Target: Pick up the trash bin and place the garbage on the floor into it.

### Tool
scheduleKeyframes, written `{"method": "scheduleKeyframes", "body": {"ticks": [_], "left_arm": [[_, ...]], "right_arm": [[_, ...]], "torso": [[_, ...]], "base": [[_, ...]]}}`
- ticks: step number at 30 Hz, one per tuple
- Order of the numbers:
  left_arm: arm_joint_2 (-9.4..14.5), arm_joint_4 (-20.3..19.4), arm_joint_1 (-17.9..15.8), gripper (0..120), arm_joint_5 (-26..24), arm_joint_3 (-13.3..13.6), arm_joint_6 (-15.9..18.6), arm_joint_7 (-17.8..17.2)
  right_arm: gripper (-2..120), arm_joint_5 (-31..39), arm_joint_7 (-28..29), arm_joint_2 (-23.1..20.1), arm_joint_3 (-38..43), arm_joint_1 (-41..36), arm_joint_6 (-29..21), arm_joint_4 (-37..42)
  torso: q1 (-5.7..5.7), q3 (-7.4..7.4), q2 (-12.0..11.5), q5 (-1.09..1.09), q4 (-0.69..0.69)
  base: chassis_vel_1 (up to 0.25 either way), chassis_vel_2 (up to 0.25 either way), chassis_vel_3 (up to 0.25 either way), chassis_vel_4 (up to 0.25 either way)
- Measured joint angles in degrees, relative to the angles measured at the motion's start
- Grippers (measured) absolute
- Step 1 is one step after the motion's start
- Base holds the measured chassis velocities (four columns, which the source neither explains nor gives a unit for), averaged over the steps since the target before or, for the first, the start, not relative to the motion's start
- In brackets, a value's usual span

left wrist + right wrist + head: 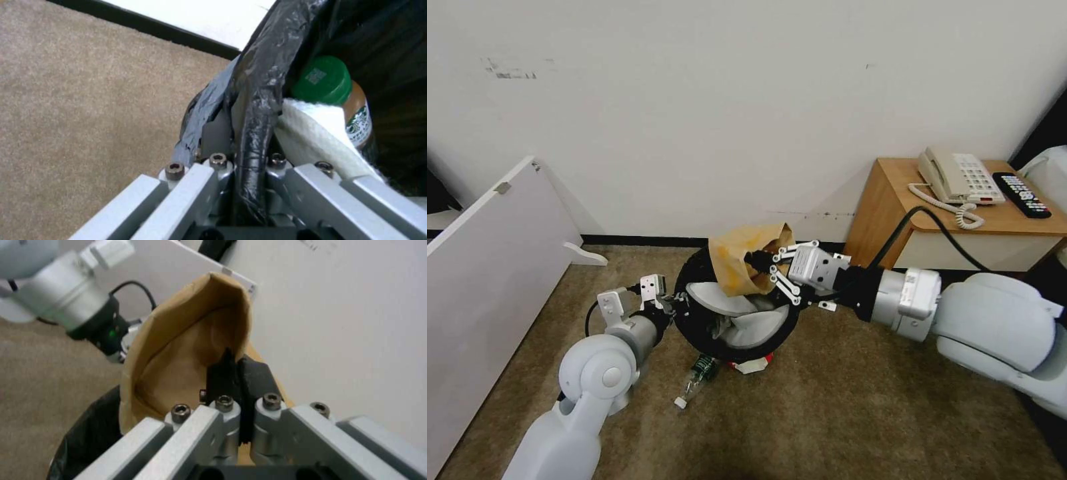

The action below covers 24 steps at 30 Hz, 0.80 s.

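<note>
The trash bin (694, 331), lined with a black bag, is held at its left rim by my left gripper (675, 305), which is shut on the rim (256, 116). Inside it lie white slippers (740, 327) and a green-capped bottle (327, 83). My right gripper (757, 259) is shut on the edge of a brown paper bag (740, 257), which hangs over the bin's far side with its lower end inside the opening. The black fingers (256, 371) pinch the bag's wall (178, 356). On the carpet floor (860, 413), a clear green-labelled bottle (697, 377) and a red-and-white packet (752, 363) lie by the bin's near side.
A wooden nightstand (887, 220) with a phone (957, 177) and a remote (1022, 195) stands at the right against the wall. A white board (487, 267) leans at the left. Open carpet lies in front of the bin.
</note>
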Motion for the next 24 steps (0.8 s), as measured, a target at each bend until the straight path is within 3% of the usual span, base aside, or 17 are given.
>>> {"method": "scheduleKeyframes", "body": {"ticks": [11,24], "left_arm": [[0.34,-2.12,1.86,1,-0.38,0.21,0.11,0.82],[-0.23,-2.21,1.44,1,-0.56,0.12,0.15,0.82]], "right_arm": [[0,-3.26,-1.54,6.97,-5.79,1.58,0.19,-6.75],[0,-6.22,-1.90,13.17,-13.23,1.96,1.29,-14.36]], "torso": [[0.00,0.00,0.00,0.00,0.01],[0.00,0.00,0.00,0.00,0.00]], "base": [[0.000,0.000,0.000,0.000],[0.000,0.000,0.000,0.000]]}}
